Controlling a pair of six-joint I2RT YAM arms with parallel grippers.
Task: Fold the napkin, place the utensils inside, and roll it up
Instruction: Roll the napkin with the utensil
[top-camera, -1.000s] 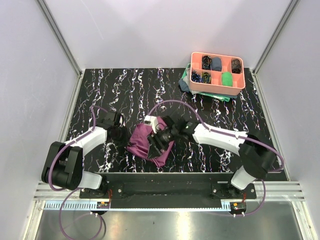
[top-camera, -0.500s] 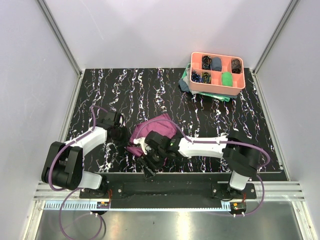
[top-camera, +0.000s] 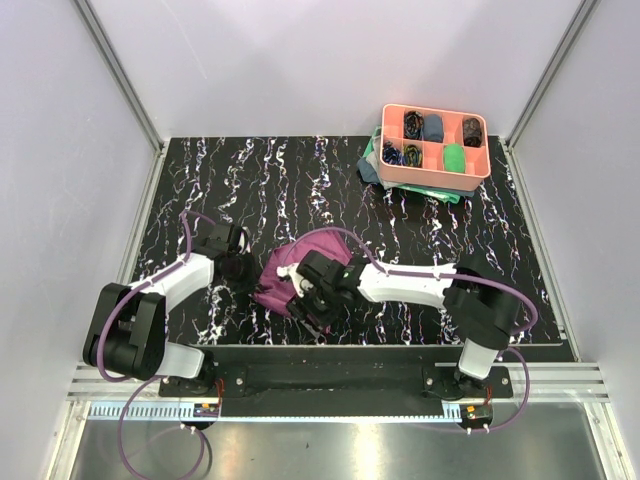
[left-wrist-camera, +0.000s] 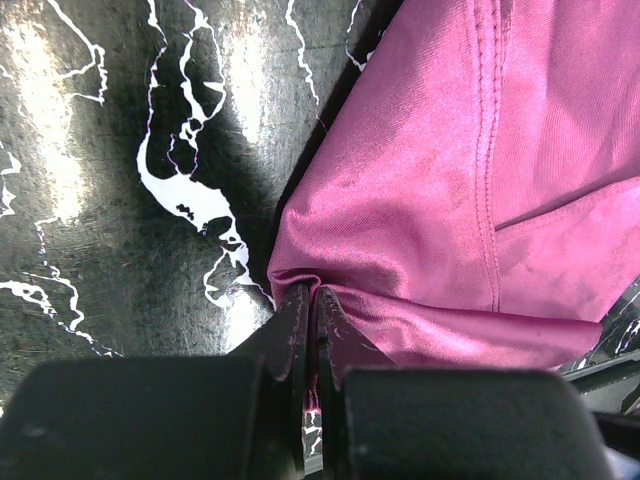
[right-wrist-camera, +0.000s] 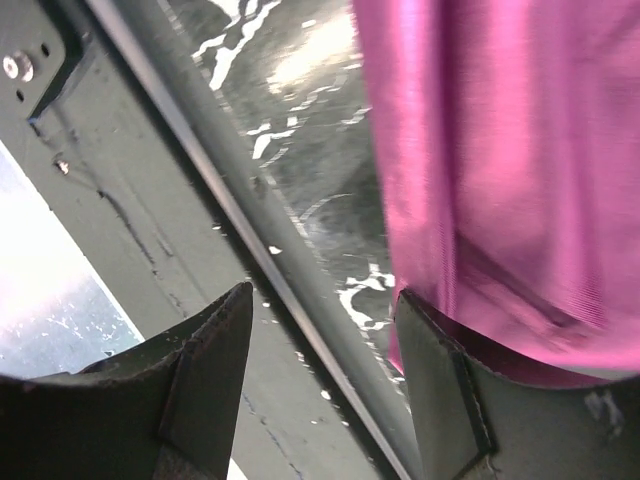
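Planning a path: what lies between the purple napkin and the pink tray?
In the top view: bare marbled tabletop from the napkin, then teal cloth poking out under the tray.

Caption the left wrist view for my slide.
Left hand shut on a corner of the purple napkin, marbled table beneath.

We are seeing the napkin (left-wrist-camera: 450, 180) showing as soft, finely woven cloth with a satin sheen and a stitched hem. The desk (left-wrist-camera: 100, 200) is gleaming as glossy black marble-patterned laminate, with glare at 9 o'clock. The left claw (left-wrist-camera: 312, 295) and right claw (right-wrist-camera: 322, 300) are looking like matt black plastic. The frame rail (right-wrist-camera: 130, 180) is showing dull, scuffed grey metal. At 1 o'clock overhead, the tray (top-camera: 425, 176) is looking like smooth salmon plastic.
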